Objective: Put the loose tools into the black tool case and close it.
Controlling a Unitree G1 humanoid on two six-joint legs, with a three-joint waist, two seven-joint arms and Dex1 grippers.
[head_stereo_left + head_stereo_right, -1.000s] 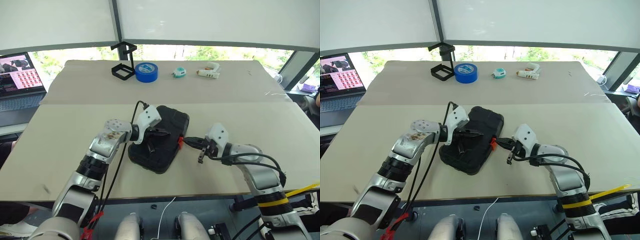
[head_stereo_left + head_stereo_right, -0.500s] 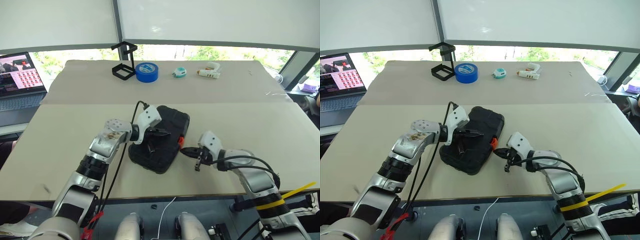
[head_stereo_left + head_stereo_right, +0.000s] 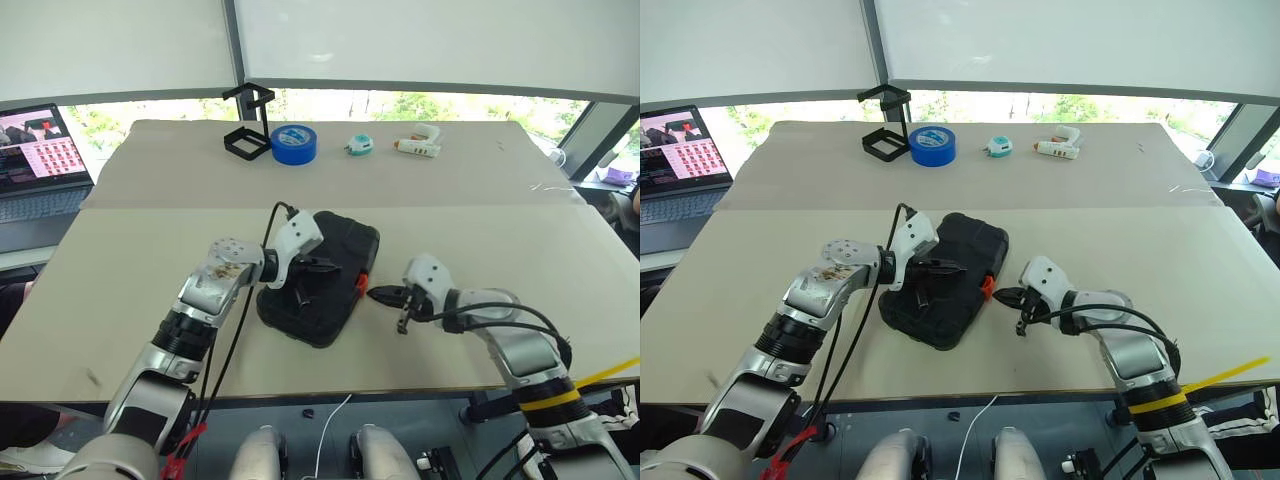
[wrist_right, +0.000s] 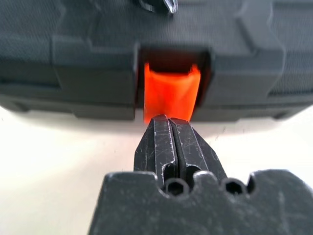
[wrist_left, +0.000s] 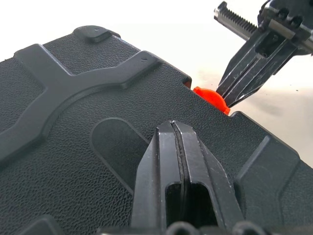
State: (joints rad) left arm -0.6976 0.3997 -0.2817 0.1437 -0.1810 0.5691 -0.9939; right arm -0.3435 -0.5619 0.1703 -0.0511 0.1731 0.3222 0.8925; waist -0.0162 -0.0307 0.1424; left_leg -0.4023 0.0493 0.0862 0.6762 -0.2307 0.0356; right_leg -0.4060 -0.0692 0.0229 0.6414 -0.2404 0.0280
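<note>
The black tool case [image 3: 322, 270] lies closed in the middle of the table, its orange latch [image 3: 361, 285] on the side facing my right arm. My left gripper [image 5: 173, 128] is shut, its tips resting on the textured lid. From the right, my right gripper [image 4: 168, 122] is also shut, with nothing between its fingers. Its tips touch the lower edge of the latch [image 4: 171, 90] and point at it just above the tabletop [image 3: 374, 294]. The loose tools are out of view.
Along the far edge of the table [image 3: 150, 250] stand a black wire-frame stand [image 3: 247, 125], a big blue tape roll [image 3: 293, 143], a small teal object [image 3: 358, 146] and a white glue gun [image 3: 417, 146]. A laptop [image 3: 35, 160] sits off the table's left side.
My right gripper has tilted a little further down at the latch. The left gripper and the case have kept still.
</note>
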